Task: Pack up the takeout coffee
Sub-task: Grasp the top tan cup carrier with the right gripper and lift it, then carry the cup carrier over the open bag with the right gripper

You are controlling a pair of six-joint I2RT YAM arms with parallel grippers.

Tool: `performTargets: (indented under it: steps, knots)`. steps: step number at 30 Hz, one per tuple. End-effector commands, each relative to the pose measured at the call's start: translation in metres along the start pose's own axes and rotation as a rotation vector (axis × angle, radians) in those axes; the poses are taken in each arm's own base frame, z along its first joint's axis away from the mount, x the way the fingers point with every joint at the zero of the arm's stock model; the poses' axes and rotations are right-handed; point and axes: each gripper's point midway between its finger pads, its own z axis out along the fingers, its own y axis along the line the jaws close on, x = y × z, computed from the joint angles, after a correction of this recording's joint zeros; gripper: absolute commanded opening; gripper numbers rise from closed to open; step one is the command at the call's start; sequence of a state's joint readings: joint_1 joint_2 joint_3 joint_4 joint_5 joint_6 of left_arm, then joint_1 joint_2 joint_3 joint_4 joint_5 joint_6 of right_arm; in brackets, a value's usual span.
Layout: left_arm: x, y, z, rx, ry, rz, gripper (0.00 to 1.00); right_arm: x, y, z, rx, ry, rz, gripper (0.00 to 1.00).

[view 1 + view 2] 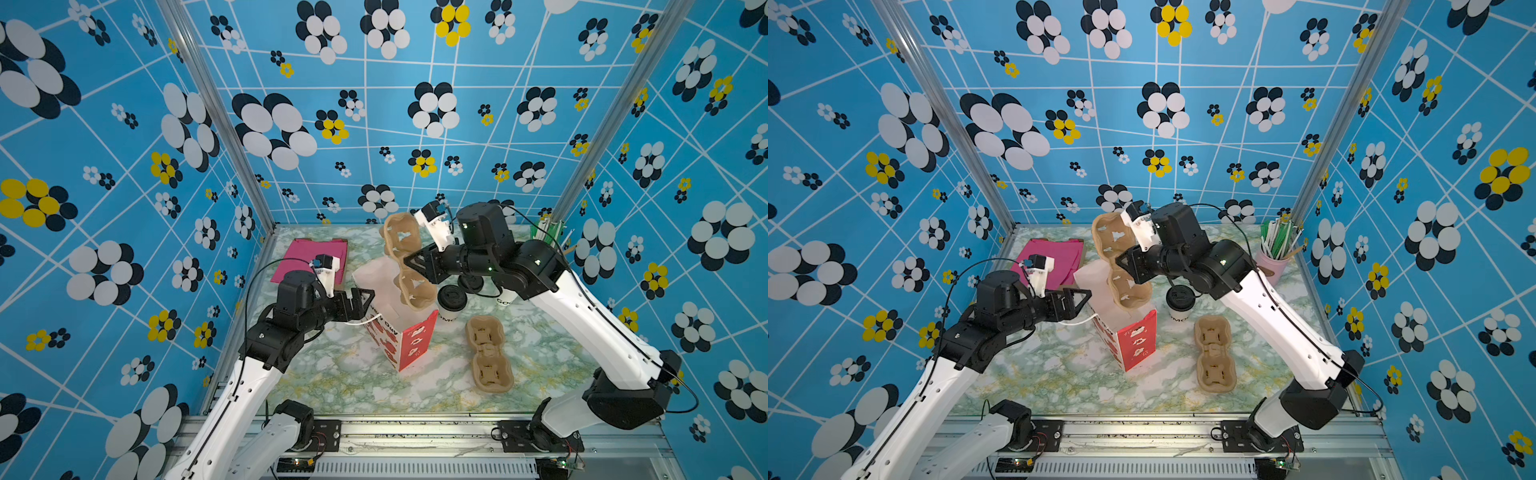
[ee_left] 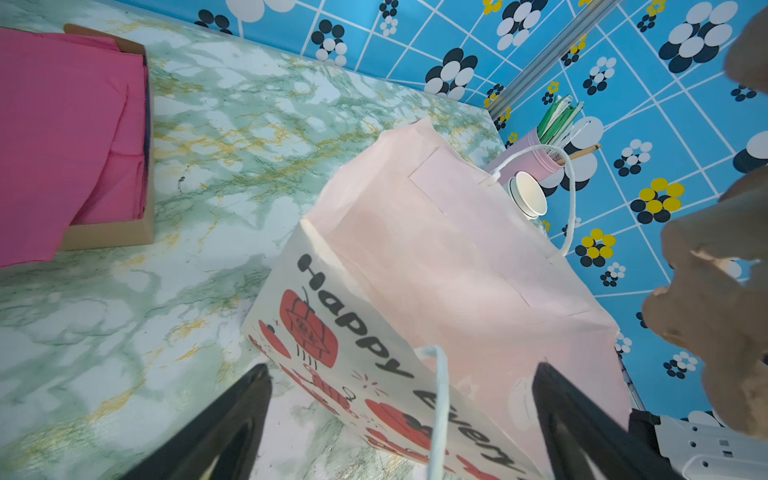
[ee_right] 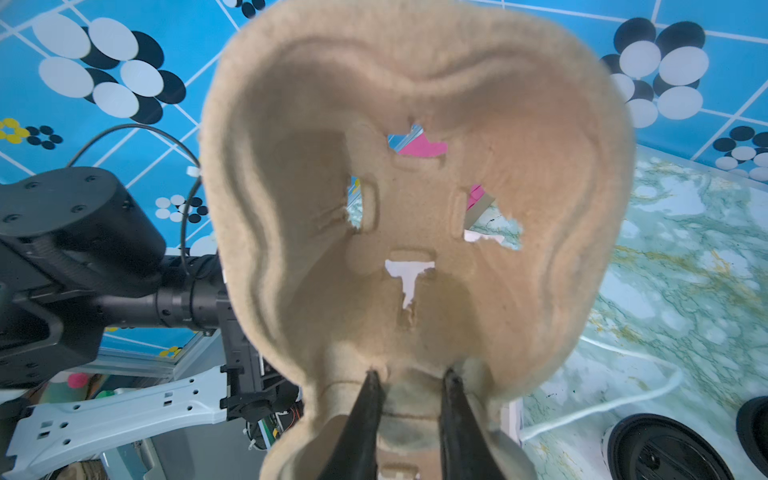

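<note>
Brown moulded-pulp two-cup carrier [image 1: 401,237]: pinched at its waist by the right pincer [image 3: 409,374] and tilted over the open white-and-red paper bag [image 1: 399,345], apparently to go in first.
Left pincer [image 1: 360,297]: spread wide astride the bag's rim, gripping nothing, likely steadying.
White, black-lidded takeout coffee [image 1: 451,305]: standing just beside the bag.
Surface [image 1: 332,374]: green-veined marble.
Walls [image 1: 374,124]: blue, flowered.

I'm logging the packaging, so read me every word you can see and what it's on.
"Happy Every", cut off by frame: paper gift bag.
"Day": same bag, in a top view.
"MO", partial: takeout coffee.
"GO", partial: white paper cup.
Nothing else readable.
</note>
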State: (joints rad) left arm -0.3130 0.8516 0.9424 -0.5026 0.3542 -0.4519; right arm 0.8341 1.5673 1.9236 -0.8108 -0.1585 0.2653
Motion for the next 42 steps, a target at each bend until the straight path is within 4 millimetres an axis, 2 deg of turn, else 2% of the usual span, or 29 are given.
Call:
performTargets:
  steps: [1,7,13,21,28,35,42]
  knots:
    - [-0.005,0.003,-0.007,-0.021,-0.026,0.010,0.99,-0.009,-0.002,0.009,0.065,-0.021,-0.044,0.10]
    - [-0.014,0.009,-0.012,-0.039,-0.054,0.002,0.99,0.006,0.000,0.039,0.121,0.055,-0.112,0.11]
    - [-0.029,0.014,-0.010,-0.037,-0.078,-0.005,1.00,0.026,-0.008,0.055,0.182,0.133,-0.150,0.11]
    - [-0.050,0.017,0.008,-0.030,-0.034,0.053,0.85,0.049,-0.012,0.062,0.196,0.203,-0.156,0.12]
    - [-0.061,0.019,0.024,-0.027,0.021,0.109,0.71,0.062,-0.012,0.063,0.193,0.238,-0.159,0.12]
    - [-0.055,0.023,0.041,-0.001,0.085,0.118,0.56,0.072,-0.015,0.066,0.197,0.266,-0.154,0.13]
    - [-0.048,0.030,0.051,-0.005,0.118,0.108,0.46,0.075,-0.016,0.064,0.198,0.271,-0.152,0.14]
